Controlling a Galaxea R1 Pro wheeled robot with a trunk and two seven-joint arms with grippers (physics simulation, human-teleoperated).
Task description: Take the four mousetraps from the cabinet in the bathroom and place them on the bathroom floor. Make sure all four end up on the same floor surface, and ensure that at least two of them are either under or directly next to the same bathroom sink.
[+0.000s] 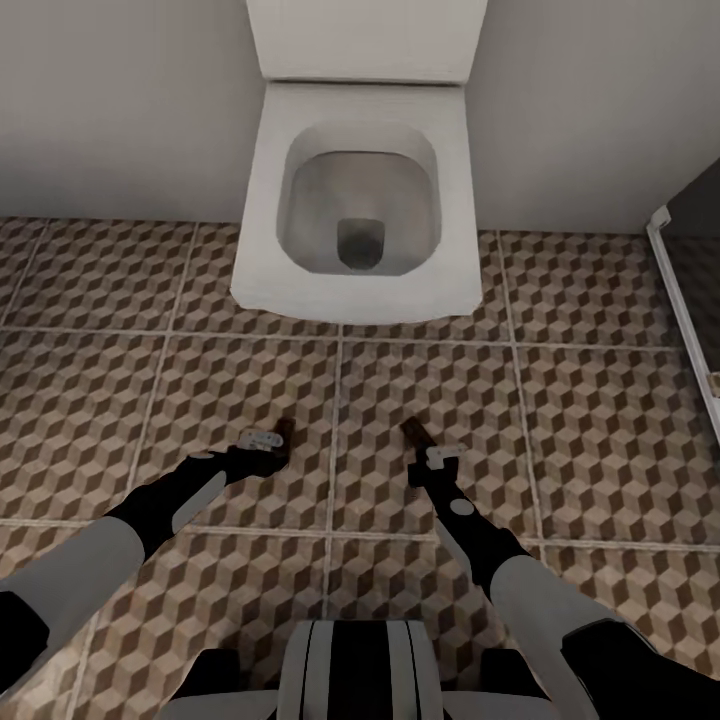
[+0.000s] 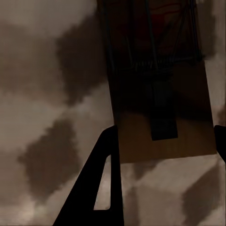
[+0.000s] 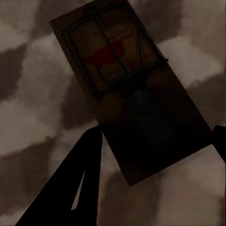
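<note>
Two mousetraps show, each a small brown wooden board with dark wire. My left gripper (image 1: pixel 266 440) is shut on one mousetrap (image 1: pixel 284 433) (image 2: pixel 162 117), its board edges pressed between the black fingers (image 2: pixel 101 188). My right gripper (image 1: pixel 430 456) is shut on the other mousetrap (image 1: pixel 413 431) (image 3: pixel 127 89), which shows a red patch under its wire. Both hang low over the bathroom floor (image 1: pixel 230 380) of cube-pattern tiles, in front of the toilet. The cabinet and the sink are out of view.
A white square toilet (image 1: pixel 360 200) stands against the pale wall straight ahead. At the right edge runs a white shower frame (image 1: pixel 685 320) with darker tiles (image 1: pixel 705 290) behind it. Patterned floor stretches to both sides of the toilet.
</note>
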